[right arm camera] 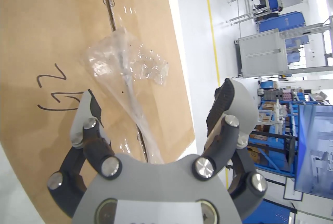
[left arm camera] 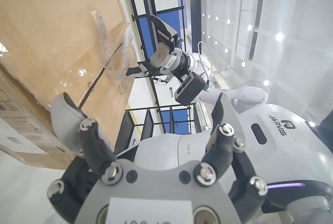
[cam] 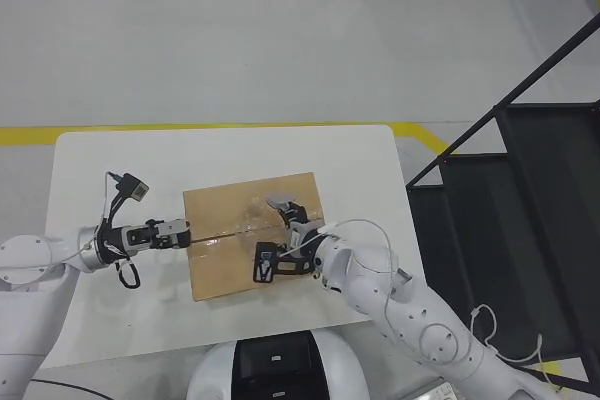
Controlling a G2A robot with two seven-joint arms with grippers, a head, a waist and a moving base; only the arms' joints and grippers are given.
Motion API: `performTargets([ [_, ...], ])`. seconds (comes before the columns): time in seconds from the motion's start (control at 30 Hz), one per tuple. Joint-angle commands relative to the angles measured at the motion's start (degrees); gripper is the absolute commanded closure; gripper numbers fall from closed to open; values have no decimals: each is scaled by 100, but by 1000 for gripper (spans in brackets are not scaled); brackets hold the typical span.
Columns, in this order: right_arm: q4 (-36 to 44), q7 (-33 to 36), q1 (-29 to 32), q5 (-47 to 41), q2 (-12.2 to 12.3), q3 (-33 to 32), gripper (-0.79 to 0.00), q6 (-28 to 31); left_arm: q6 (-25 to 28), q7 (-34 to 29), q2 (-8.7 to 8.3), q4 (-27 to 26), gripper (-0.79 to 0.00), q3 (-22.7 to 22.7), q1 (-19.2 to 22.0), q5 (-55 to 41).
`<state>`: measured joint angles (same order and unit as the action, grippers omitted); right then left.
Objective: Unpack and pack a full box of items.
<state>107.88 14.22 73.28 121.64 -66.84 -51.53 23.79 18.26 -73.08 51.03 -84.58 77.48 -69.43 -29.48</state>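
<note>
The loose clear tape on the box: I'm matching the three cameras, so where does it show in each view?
Top view: the clear tape is a shiny patch on top of the cardboard box, near the seam.
Left wrist view: crumpled at the seam's far end, by the box edge.
Right wrist view: a crumpled strip lying over the seam.
Shared landmark: the seam between the top flaps.
</note>
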Motion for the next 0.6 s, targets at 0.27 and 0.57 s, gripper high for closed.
performTargets([
  [0.27, -192, -87, -51, 460, -105, 215, -785, -774, -1, 14, -7, -40, -785, 41, -41, 14],
  [0.57, -104, -304, -11, 480, -163, 199, -785, -1077, -12, 26, -6, -87, -785, 36, -65, 18],
])
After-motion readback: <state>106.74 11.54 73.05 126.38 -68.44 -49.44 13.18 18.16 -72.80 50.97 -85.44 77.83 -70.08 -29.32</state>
